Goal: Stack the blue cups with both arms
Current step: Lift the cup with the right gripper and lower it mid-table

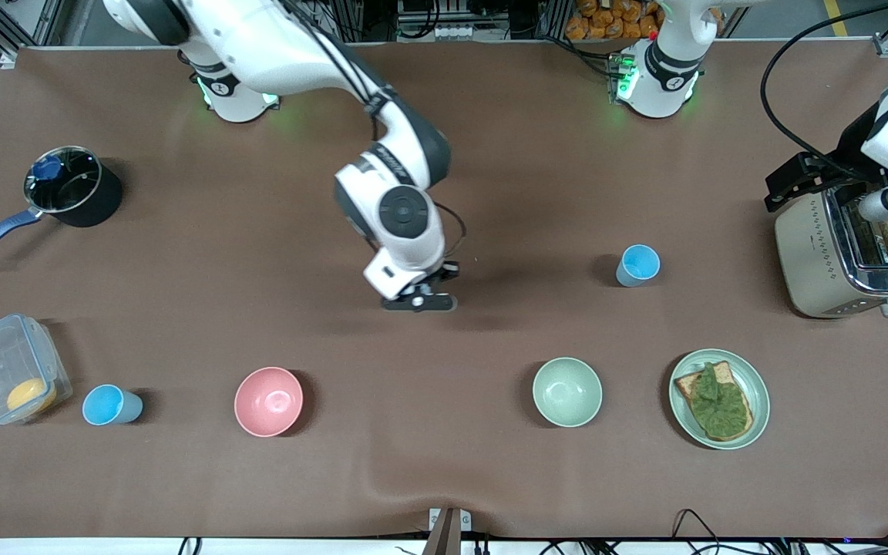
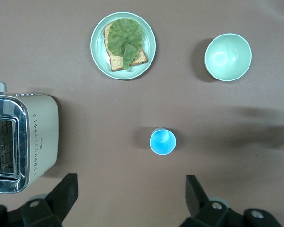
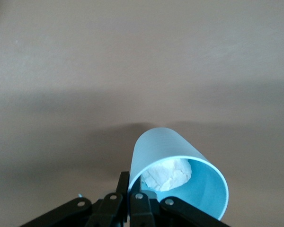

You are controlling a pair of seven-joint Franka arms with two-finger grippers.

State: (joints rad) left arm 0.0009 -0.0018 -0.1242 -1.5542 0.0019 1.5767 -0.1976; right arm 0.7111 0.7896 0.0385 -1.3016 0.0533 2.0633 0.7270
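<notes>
A pale blue cup with crumpled white paper inside sits pinched by its rim in the right claw over mid-counter. The left claw hangs spread wide over another blue cup.

Even bright overhead light; soft shadows beside cups and bowls on brown surface; green glow at arm bases; views sharp.

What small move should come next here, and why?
Probably the right arm should carry its pale blue plastic cup toward the upright blue plastic cup standing beside the silver toaster. The right arm's jaws are shut on the held cup's rim, over bare table well short of the standing cup, and the left arm's jaws wait open up by the toaster.
</notes>
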